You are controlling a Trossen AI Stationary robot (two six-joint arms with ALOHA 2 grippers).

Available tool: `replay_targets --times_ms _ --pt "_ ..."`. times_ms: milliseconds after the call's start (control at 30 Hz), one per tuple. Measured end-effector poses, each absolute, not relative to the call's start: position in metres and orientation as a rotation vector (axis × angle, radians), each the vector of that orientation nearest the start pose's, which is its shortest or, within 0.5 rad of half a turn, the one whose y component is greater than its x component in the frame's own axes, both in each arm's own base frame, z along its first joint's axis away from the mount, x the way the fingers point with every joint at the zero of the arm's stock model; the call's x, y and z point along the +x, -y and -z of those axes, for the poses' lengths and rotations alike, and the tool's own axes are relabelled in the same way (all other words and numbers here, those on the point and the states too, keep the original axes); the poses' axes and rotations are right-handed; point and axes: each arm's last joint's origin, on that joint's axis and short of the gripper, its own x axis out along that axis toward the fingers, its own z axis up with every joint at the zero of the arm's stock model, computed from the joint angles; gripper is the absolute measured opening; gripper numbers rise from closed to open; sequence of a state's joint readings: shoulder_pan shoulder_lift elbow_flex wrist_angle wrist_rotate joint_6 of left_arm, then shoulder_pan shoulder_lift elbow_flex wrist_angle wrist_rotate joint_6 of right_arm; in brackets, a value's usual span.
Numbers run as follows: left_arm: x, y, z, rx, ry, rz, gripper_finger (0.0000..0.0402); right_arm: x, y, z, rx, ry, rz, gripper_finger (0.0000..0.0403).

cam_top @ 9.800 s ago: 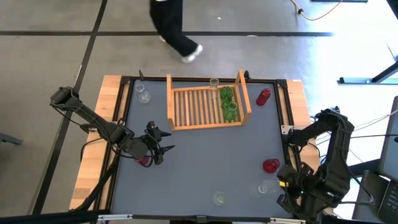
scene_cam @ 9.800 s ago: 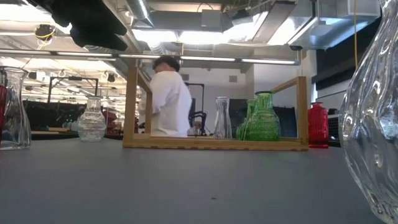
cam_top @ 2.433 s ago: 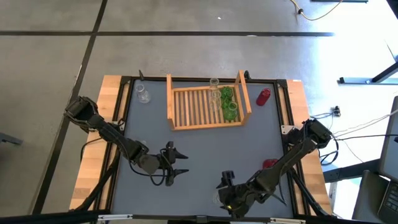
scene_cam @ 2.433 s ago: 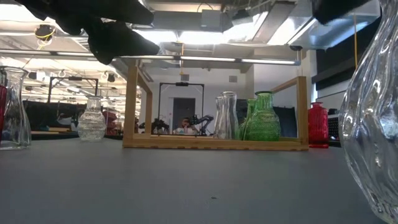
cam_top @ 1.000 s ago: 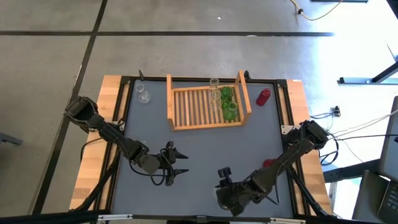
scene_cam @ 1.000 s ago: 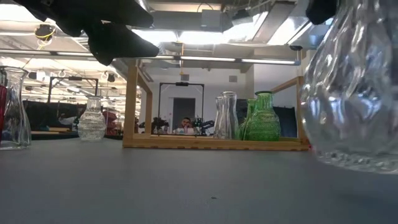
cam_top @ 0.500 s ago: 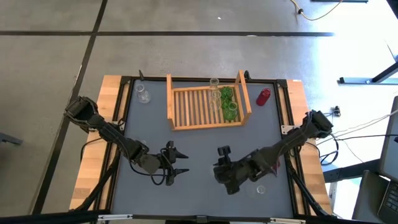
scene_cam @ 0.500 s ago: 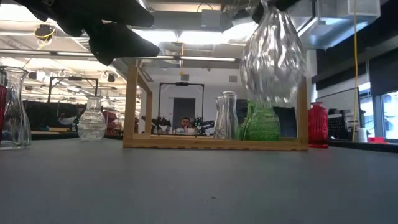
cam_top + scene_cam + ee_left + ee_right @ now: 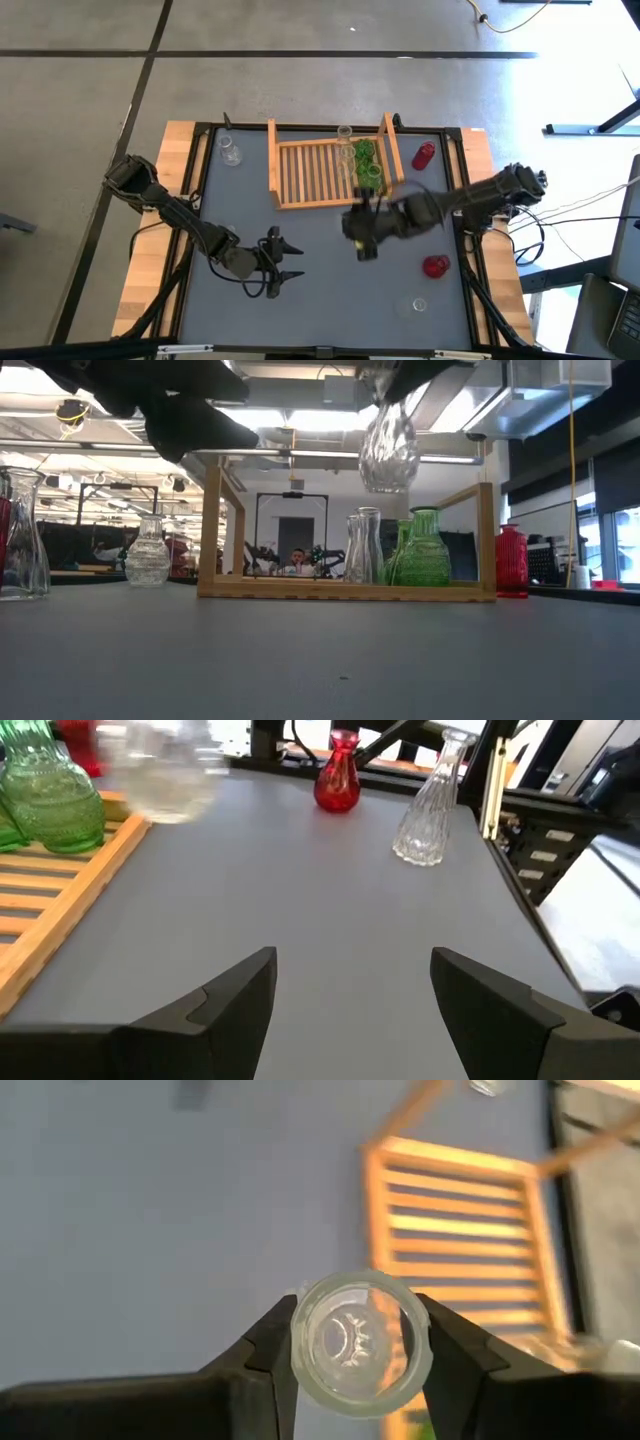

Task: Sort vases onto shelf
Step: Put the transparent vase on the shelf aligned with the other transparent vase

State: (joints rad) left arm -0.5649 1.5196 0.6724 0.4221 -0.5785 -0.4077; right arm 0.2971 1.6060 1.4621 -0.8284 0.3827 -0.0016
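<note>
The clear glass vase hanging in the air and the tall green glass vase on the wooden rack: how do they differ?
The clear glass vase is colourless, the green glass vase tinted. The clear one hangs above the table in the right gripper; the green one stands on the wooden rack. Both are upright, patterned glass.

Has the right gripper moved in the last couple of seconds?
Yes. The right gripper, holding a clear vase, has travelled from the table's near edge up toward the wooden shelf, and now sits just short of its front board.

gripper (image 9: 355,1342) gripping clear vase (image 9: 360,1342), shelf (image 9: 460,1240) beyond
</note>
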Motion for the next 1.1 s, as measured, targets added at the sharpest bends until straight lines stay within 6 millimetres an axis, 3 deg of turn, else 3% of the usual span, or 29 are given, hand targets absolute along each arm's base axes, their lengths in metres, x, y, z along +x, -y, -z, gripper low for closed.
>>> replay_targets --times_ms 133,300,533,767,1100 --pt "0.262 0.143 -0.187 -0.184 -0.333 -0.094 0.0259 0.329 -0.047 -0.306 -0.278 -0.949 0.142 0.0139" --pt "0.265 0.138 -0.187 -0.19 -0.337 -0.098 0.0259 0.33 0.003 -0.282 -0.199 -1.006 0.229 0.014" --pt "0.271 0.127 -0.187 -0.16 -0.336 -0.13 0.0259 0.332 0.049 -0.261 -0.133 -0.948 0.273 0.014" --pt "0.275 0.12 -0.186 -0.139 -0.367 -0.05 0.0259 0.328 0.074 -0.253 -0.087 -0.929 0.246 0.014" --pt "0.281 0.108 -0.186 -0.112 -0.375 -0.03 0.0259 0.322 0.083 -0.231 -0.102 -0.928 0.221 0.014"
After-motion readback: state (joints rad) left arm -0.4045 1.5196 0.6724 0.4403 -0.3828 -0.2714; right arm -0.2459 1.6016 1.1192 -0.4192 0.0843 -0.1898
